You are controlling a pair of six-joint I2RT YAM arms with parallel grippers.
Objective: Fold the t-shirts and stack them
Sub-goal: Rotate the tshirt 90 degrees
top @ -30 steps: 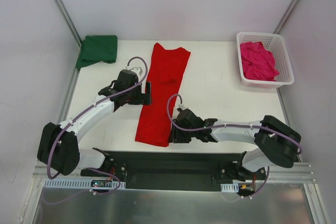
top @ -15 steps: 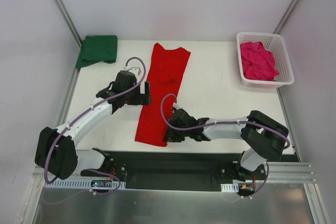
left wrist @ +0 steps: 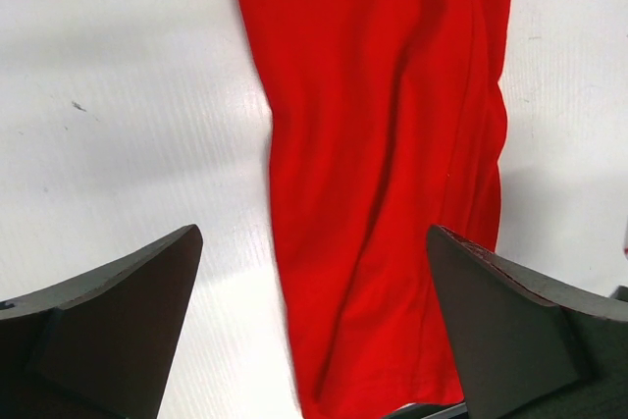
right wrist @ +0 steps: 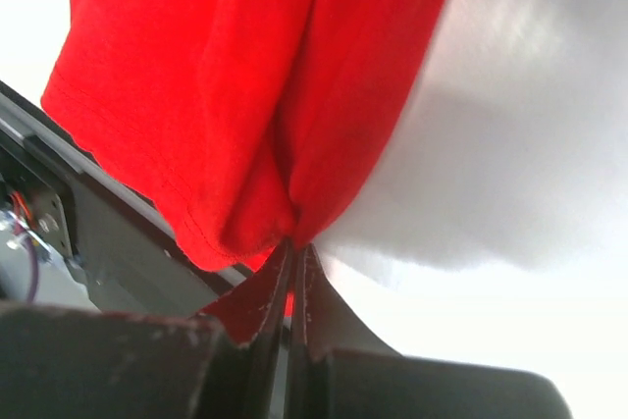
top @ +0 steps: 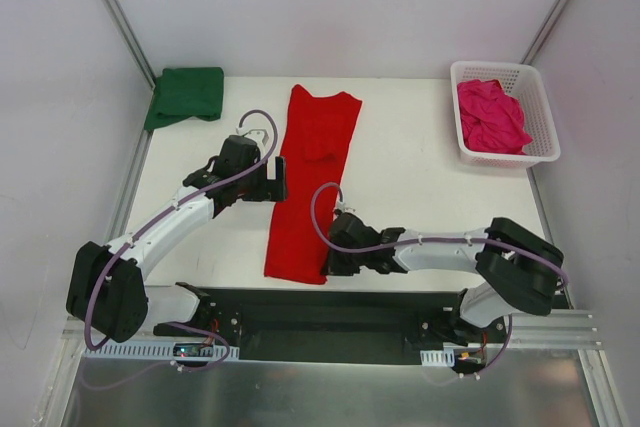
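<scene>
Red cloth in the pinch at right end effector (right wrist: 297,247): clenched tight on the near right hem corner of red t-shirt (top: 312,182), fabric bunched into a fold right at the fingertips. Sits low at the near edge of tabletop (top: 420,197), just beside black base rail (top: 340,322). Over at left end effector (left wrist: 314,272): released, jaws wide, hovering at the shirt's left edge about mid-length. Straddles the cloth in wrist view; no contact visible, nothing held.

Reads as the fold step on the first of three shirts. Lengthwise fold looks done (long narrow strip, collar end far, hem end near); crosswise fold not yet made. Grip on one corner only.

Next move probably calls for:
- pulling the hem corner along the tabletop to straighten the strip
- shifting it to the right, still at the near edge
- letting it go there

Crosswise fold later needs the left side either to take the other hem corner or to pin mid-length as a crease line; otherwise expect a skewed fold. Worth watching for slip, with only a small bite of cloth in the pinch.

Further out: green t-shirt (top: 185,94), apparently folded, at the far left corner and partly over the tabletop edge, well apart from both arms. Then pink t-shirt (top: 492,115), crumpled inside white basket (top: 537,152) at far right. Stack one deep at most, by the look of it.
</scene>
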